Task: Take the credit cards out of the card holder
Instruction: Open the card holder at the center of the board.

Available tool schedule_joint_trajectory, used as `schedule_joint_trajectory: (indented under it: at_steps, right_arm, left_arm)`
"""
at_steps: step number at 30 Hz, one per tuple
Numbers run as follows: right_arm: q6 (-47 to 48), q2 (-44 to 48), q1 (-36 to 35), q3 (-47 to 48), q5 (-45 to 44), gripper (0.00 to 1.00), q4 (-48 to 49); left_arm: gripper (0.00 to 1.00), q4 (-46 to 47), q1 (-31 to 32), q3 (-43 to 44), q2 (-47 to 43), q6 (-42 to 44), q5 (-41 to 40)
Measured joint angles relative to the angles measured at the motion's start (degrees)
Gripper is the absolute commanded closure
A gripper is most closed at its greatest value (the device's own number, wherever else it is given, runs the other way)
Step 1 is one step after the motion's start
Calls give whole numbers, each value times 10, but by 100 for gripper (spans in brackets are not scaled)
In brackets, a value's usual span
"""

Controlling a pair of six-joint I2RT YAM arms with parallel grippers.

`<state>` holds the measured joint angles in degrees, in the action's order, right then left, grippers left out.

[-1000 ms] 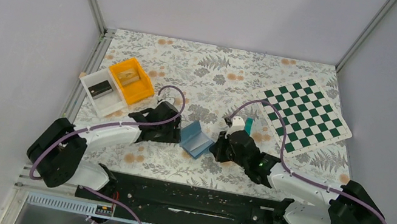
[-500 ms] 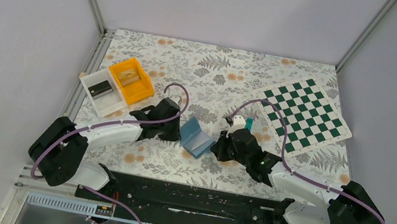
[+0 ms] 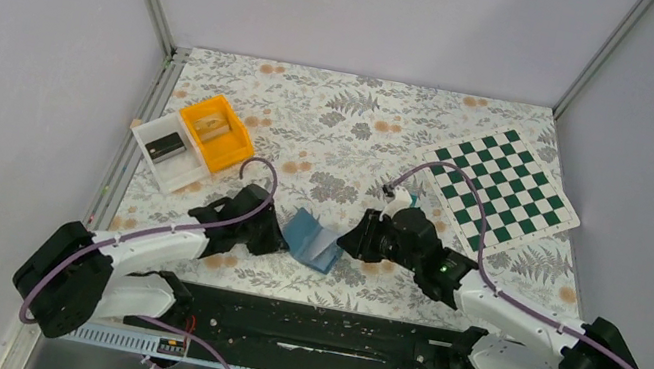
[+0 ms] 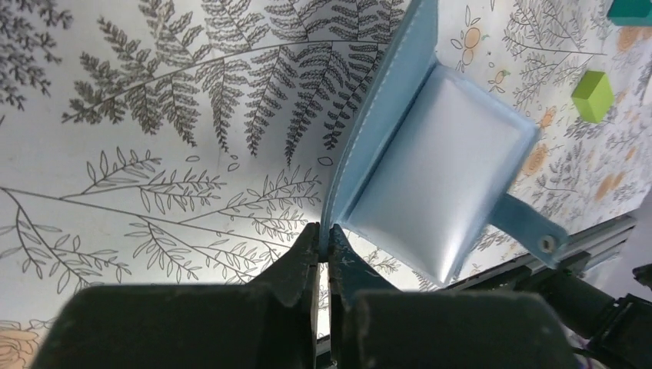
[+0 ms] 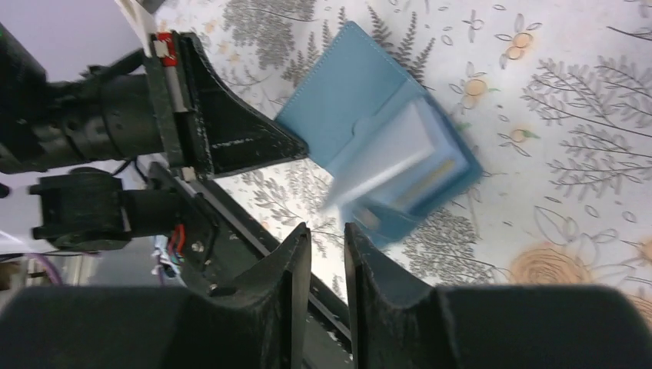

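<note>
Left wrist: left pincer [image 4: 324,238] on card holder [image 4: 430,169]

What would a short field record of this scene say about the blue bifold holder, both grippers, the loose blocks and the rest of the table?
Holder: blue bifold card holder, open, inner pockets showing
Left gripper: shut on the holder's edge
Right gripper: open, empty, beside the holder
Loose blocks: small lime-green block, teal block
Also present: orange plastic bin, white plastic bin, green-and-white chequered mat
</note>
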<state>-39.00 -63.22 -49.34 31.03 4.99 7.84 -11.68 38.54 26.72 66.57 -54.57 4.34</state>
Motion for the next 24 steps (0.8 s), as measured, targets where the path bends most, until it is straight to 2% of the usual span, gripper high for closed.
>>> schedule_joint_trajectory:
  at_steps: [8, 15, 21, 24]
  right_arm:
    - [-50, -32, -2, 28, 49, 66, 26]
    - [-54, -90, -41, 84, 45, 76, 28]
    - [-54, -176, -61, 106, 19, 78, 30]
    - [-52, -209, -61, 110, -1, 79, 16]
  left_arm:
    - [100, -5, 12, -24, -64, -53, -31]
    - [100, 0, 17, -46, -103, -86, -62]
    - [100, 13, 18, -57, -91, -93, -63]
    - [86, 13, 18, -57, -89, -89, -63]
